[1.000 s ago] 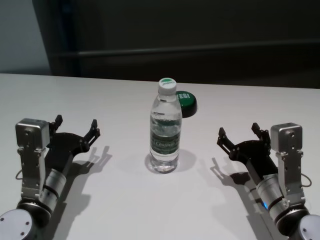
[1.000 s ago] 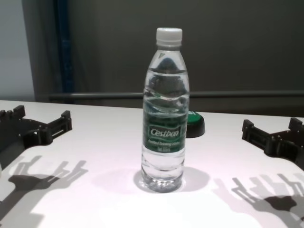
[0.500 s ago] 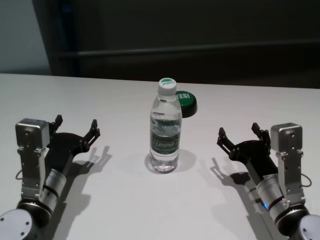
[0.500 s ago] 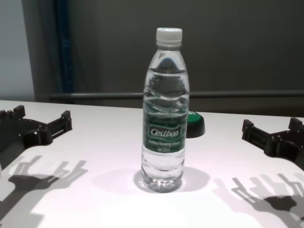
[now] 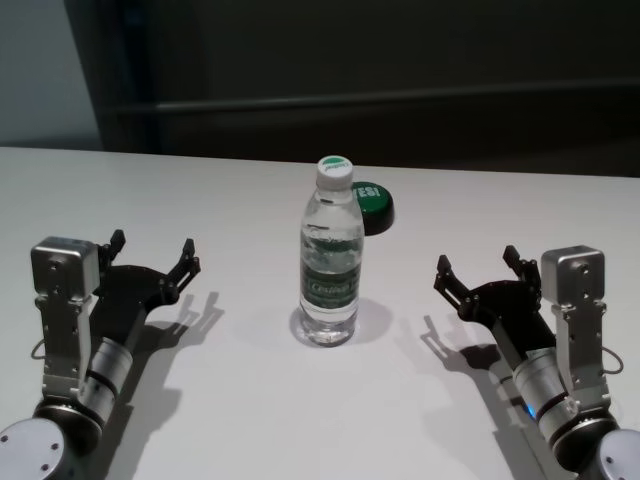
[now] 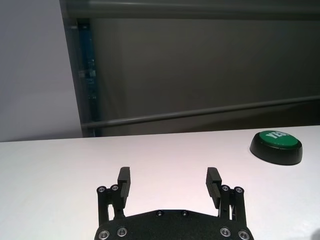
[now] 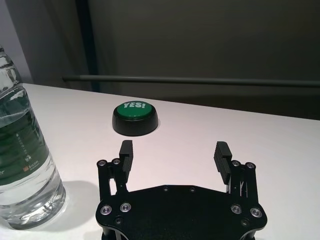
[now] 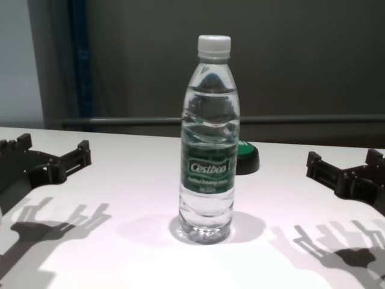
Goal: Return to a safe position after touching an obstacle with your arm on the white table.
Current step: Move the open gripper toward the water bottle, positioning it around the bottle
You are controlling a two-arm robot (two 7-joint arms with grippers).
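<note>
A tall clear water bottle point(image 5: 331, 260) with a white cap and a green "Cestbon" label stands upright in the middle of the white table point(image 5: 250, 400). It also shows in the chest view point(image 8: 208, 144) and at the edge of the right wrist view point(image 7: 22, 160). My left gripper point(image 5: 152, 252) is open and empty, low over the table, well to the left of the bottle. My right gripper point(image 5: 478, 267) is open and empty, well to the right of the bottle. Neither touches it. The left gripper point(image 6: 169, 181) and the right gripper point(image 7: 174, 153) show spread fingers in their wrist views.
A low black round button point(image 5: 372, 207) with a green "YES!" top sits just behind the bottle, to its right. It also shows in the right wrist view point(image 7: 135, 118) and the left wrist view point(image 6: 276, 147). A dark wall with a rail runs behind the table's far edge.
</note>
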